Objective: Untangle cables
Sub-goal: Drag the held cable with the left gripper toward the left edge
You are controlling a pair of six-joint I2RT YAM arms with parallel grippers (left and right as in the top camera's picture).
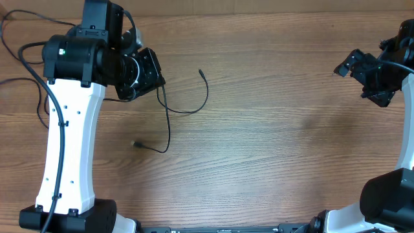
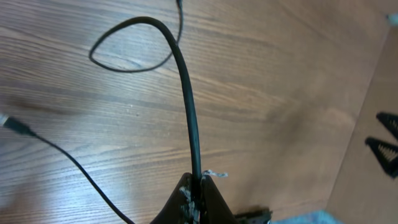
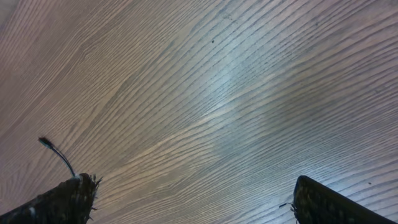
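Observation:
A thin black cable point(image 1: 169, 126) hangs from my left gripper above the wooden table point(image 1: 278, 129). One strand curves right and up to a small tip point(image 1: 200, 71). The other runs down to a plug end point(image 1: 137, 144). My left gripper point(image 1: 157, 84) is shut on this cable near its upper end. The left wrist view shows the cable point(image 2: 189, 106) rising from between the shut left gripper point(image 2: 198, 186), then forming a small loop point(image 2: 127, 50). A second strand with a silvery plug point(image 2: 12, 123) crosses the lower left. My right gripper point(image 1: 357, 83) hangs open at the far right, holding nothing; its fingers point(image 3: 68, 199) stand wide apart.
Thick black wires point(image 1: 16, 55) fixed to the left arm trail over the table's far left. The white left arm point(image 1: 68, 142) stands over the left side. A thin black cord end point(image 3: 53, 151) shows above the right gripper's left finger. The table's right edge point(image 2: 364, 106) is in the left wrist view.

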